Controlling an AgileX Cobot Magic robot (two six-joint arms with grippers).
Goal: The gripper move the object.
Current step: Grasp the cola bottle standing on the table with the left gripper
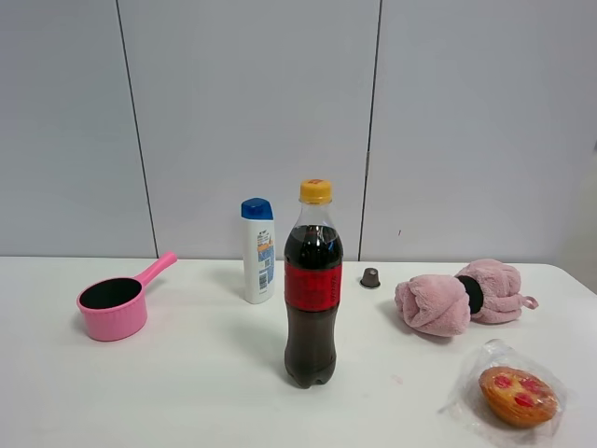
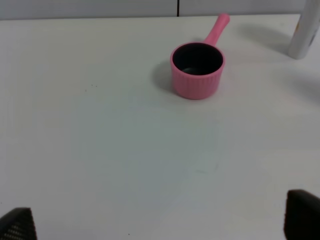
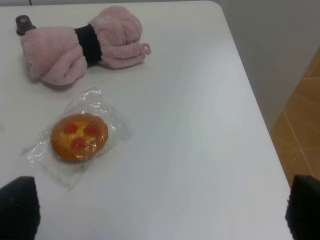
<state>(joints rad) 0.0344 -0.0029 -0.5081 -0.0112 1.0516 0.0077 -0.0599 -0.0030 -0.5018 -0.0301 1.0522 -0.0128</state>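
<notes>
The tall clear cola bottle, with dark cola, a red label and a yellow-orange cap, stands upright on the white table near the middle front. Neither gripper shows in the exterior high view. In the left wrist view, my left gripper is open with only its two black fingertips at the frame corners, above bare table. In the right wrist view, my right gripper is open, fingertips wide apart, over the table's right end. The cola bottle is out of both wrist views.
A white shampoo bottle with a blue cap stands behind the cola. A pink saucepan sits at the left, also in the left wrist view. A small brown capsule, a pink rolled towel and a wrapped pastry lie at the right. The table's right edge is close.
</notes>
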